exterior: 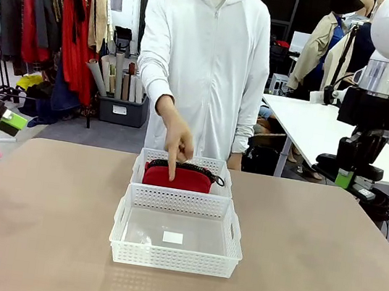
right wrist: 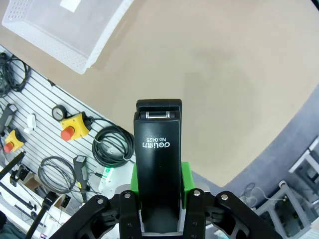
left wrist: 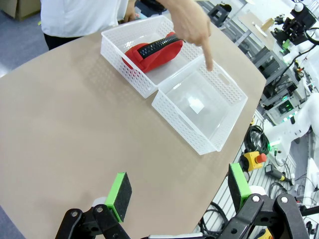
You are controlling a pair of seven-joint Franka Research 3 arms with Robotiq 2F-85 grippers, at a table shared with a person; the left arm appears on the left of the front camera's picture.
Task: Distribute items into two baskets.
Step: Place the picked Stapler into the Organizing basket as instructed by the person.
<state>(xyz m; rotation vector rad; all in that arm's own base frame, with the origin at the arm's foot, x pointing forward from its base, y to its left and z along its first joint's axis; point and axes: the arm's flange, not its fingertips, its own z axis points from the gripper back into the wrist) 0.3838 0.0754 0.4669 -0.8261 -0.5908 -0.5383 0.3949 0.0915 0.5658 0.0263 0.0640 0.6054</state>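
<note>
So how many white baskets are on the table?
2. The near basket sits empty in the table's middle, and the far basket touches it on the person's side, holding the red pouch.

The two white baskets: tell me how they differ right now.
The far basket holds the red pouch, while the near basket holds nothing but a small white label on its floor. The person's hand points down at the near basket, not the far one. The far basket sits on the person's side, the near basket on the robot's. Both share the same white lattice walls and shape, and they stand end to end.
</note>
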